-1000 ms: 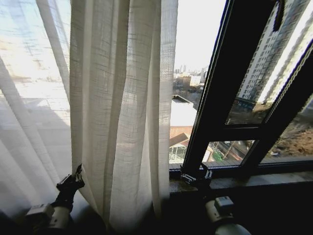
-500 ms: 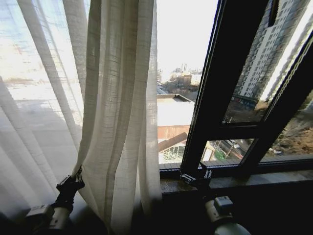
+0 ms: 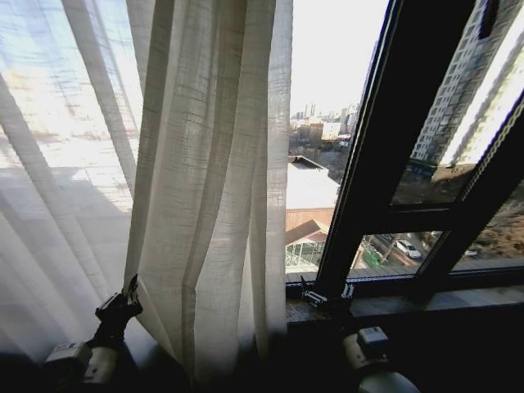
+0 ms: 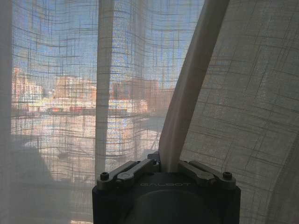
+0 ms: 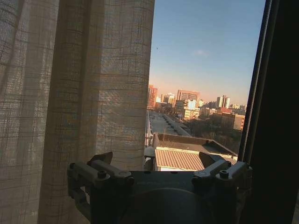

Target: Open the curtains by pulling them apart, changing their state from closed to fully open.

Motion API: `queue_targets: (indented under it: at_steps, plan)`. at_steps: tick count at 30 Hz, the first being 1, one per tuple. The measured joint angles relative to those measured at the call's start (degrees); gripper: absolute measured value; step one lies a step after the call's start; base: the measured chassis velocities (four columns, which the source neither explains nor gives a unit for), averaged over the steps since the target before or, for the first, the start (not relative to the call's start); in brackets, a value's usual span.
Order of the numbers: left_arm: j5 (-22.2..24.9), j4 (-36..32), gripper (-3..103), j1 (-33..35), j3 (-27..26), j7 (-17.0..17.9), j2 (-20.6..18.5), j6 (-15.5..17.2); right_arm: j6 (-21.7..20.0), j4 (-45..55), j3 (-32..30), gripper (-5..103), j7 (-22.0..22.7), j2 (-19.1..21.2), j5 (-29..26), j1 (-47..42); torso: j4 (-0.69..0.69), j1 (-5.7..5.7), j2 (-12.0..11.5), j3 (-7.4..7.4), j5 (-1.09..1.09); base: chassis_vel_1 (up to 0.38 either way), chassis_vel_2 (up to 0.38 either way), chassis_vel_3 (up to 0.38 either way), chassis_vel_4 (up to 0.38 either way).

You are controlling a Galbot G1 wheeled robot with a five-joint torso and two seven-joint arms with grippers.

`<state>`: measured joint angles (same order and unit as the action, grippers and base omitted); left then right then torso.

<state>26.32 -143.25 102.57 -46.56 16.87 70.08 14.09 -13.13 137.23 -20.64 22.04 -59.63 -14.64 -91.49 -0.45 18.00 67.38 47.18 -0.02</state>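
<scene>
Window, dark frame bars [image 3: 372, 164], with a stone sill [image 3: 426, 303] below. Glass shows bright pale sky, a tall apartment tower [image 3: 458, 90] at right, low rooftops [image 3: 311, 192] and a distant skyline. Strong daylight enters; the wall beneath the sill lies in deep shadow.

Strong daylight from outside, interior in deep shade.

Sun enters through the window and glows through the curtains [image 3: 205, 188], washing the head view's upper left to near white glare. The window frame [image 3: 368, 188] and sill [image 3: 458, 301] read almost black, and the lower corners fall into shadow. Straight frame bars lean and bow toward the head view's right edge. In the left wrist view the weave is crisp while the buildings behind it are soft.
</scene>
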Motion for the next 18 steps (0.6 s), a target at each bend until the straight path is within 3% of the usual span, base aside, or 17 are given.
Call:
queue_targets:
  at_steps: [7, 18]
  plan:
    - [-0.2, 0.0, 0, 0.1, 0.3, 0.0, 0.4, 0.0, 2.9, -1.0, 0.0, 100, 0.4, -0.1, -0.3, 0.3, 0.02, 0.0, 0.0, 0.0, 0.0, 0.207, 0.184, -0.192, -0.176]
    - [0.0, 0.0, 0, -0.5, 0.4, 0.0, -0.2, 0.0, 2.9, -0.8, -0.8, 100, 0.9, 0.4, -1.3, 0.5, 0.01, 0.0, 0.0, 0.01, 0.06, -0.002, 0.002, -0.003, -0.001]
